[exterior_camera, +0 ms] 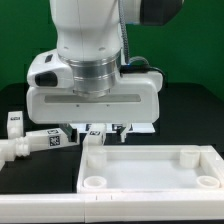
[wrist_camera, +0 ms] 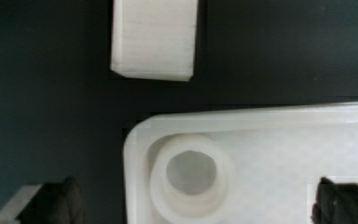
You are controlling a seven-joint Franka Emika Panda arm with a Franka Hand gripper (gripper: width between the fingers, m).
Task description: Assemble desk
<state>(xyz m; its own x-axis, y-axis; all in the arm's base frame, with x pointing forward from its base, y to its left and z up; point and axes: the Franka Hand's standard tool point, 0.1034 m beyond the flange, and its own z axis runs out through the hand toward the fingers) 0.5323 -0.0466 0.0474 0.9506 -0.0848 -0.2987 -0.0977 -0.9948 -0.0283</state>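
Observation:
The white desk top (exterior_camera: 150, 178) lies flat at the front, rim up, with round corner holes. In the wrist view one of its corners (wrist_camera: 247, 130) with a round hole (wrist_camera: 194, 175) lies between my fingers. My gripper (wrist_camera: 197, 205) is open and empty, its dark fingertips (wrist_camera: 51, 205) wide apart on either side of that corner. In the exterior view the gripper (exterior_camera: 105, 131) hangs low at the top's far edge, mostly hidden by the hand. A white leg (wrist_camera: 158, 40) lies just beyond the corner, apart from it. Another tagged leg (exterior_camera: 35, 143) lies at the exterior view's left.
A small white tagged part (exterior_camera: 14, 124) stands upright at the exterior view's far left. Black-and-white tags (exterior_camera: 97, 131) show under the hand, behind the desk top. The table surface is black, with a green wall behind.

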